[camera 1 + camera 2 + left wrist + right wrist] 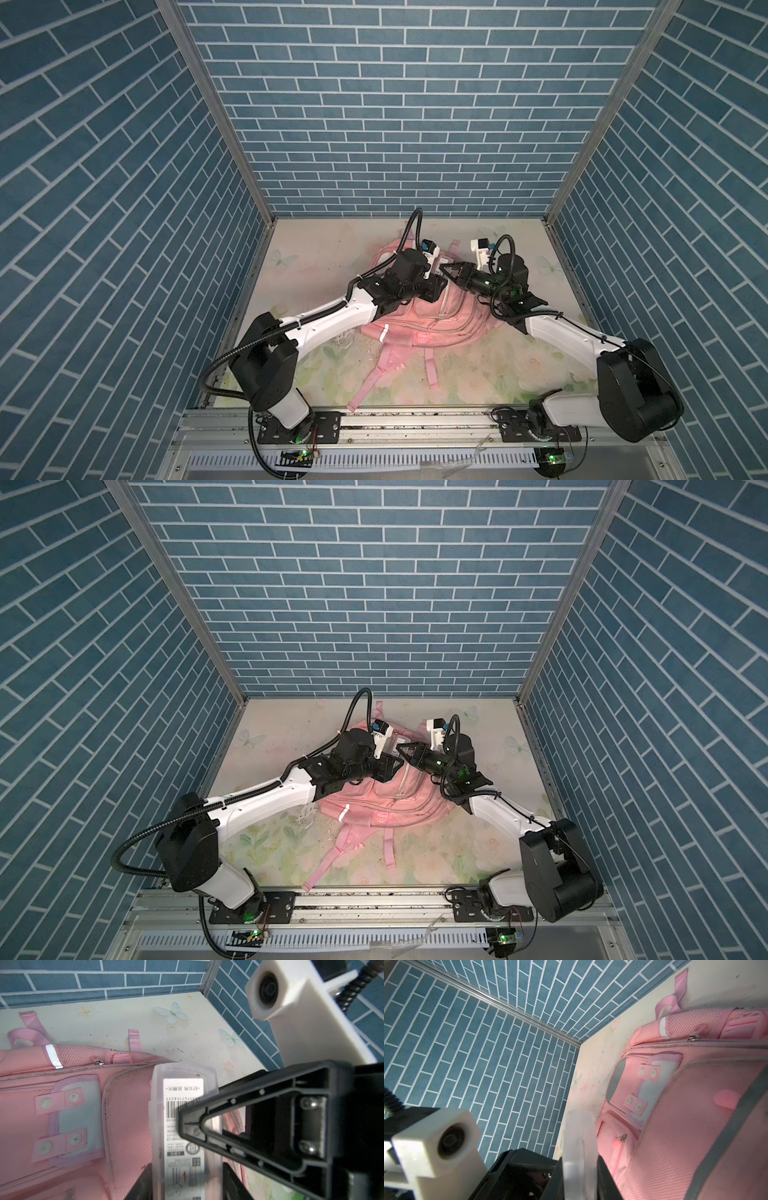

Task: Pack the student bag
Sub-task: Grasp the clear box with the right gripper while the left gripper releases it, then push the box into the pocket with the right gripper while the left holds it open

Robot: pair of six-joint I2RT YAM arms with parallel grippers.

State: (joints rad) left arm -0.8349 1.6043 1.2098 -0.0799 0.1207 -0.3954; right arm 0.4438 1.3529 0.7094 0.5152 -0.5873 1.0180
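Note:
The pink student bag [440,328] [395,810] lies flat on the floral table, its straps trailing toward the front edge. Above its upper part hangs a frosted clear plastic case [185,1093] with a barcode label. My left gripper [187,1188] is shut across the case's thin sides, one finger on each side. My right gripper [579,1180] is shut on the same case [579,1142] on its wide faces. In both top views the left gripper [436,286] [390,766] and right gripper [451,270] [405,750] meet over the bag [62,1115] [695,1126]. The bag's zippers look closed.
Blue brick-patterned walls [395,124] enclose the table on three sides, close behind the bag. Pink straps [374,382] reach the front aluminium rail [415,419]. Bare floral table [311,249] shows left and right of the bag.

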